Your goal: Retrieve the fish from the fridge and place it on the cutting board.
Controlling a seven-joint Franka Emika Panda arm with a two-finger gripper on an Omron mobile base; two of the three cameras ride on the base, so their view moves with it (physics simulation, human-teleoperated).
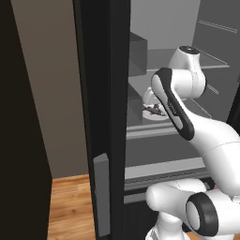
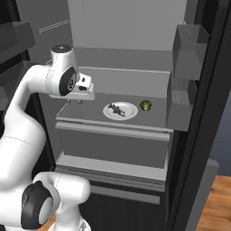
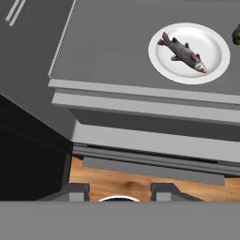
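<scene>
Fish (image 3: 183, 50) on white plate (image 3: 213, 58), fridge (image 2: 131, 119) shelf, 1 o'clock of claw (image 3: 119, 190). Claw partly open, empty. Advise: shift over plate, align jaws across body, descend slowly.

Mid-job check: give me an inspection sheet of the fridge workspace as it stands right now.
Surface: grey fridge shelf, holding a plate and a head of broccoli.
Job's things: fish lies on the white plate; fridge stands open; cutting board nothing seen.
Clutter: small green broccoli beside the plate, apart from it.
Grippers: gripper hangs over the shelf's left end, well short of the fish, holding nothing; jaws parted.
Cables: nothing seen.
Surroundings: door bins on the right, drawer front under the shelf, wooden floor below.
</scene>
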